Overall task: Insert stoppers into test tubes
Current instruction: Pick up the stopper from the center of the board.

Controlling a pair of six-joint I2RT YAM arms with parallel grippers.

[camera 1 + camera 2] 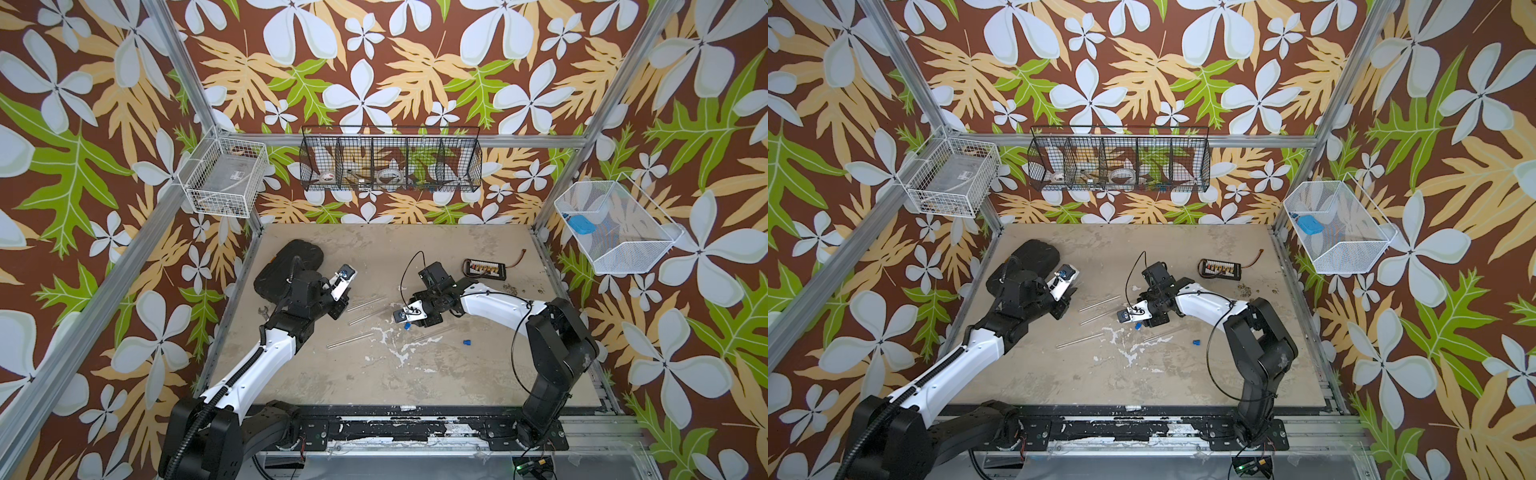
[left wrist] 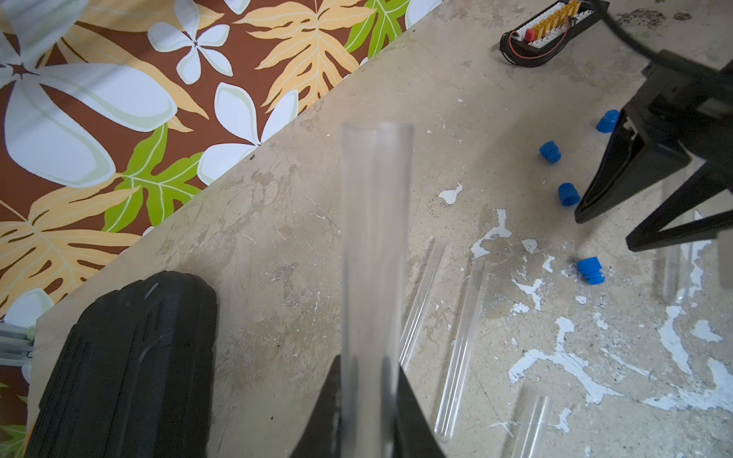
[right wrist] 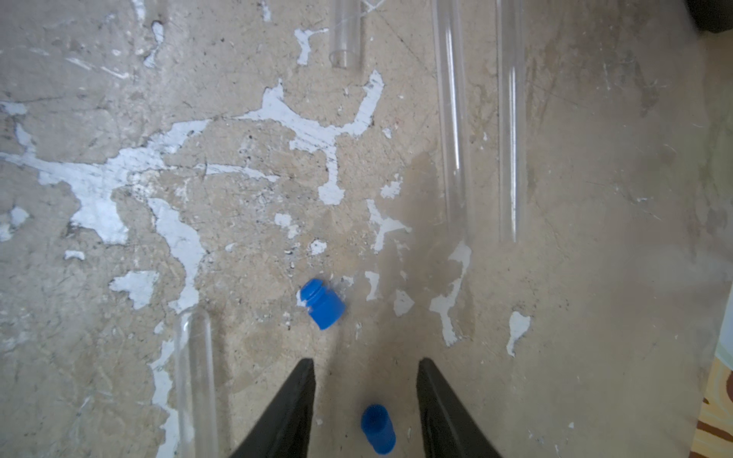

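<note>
Stoppers (image 2: 550, 152) lie loose right of centre, none inserted yet: the left gripper (image 2: 367, 366) clasps 1 test tube (image 2: 375, 238) at left, the right gripper (image 3: 367, 363) gapes empty above the table, and 4 test tubes (image 2: 460, 349) lie on the table (image 2: 277, 238).
</note>
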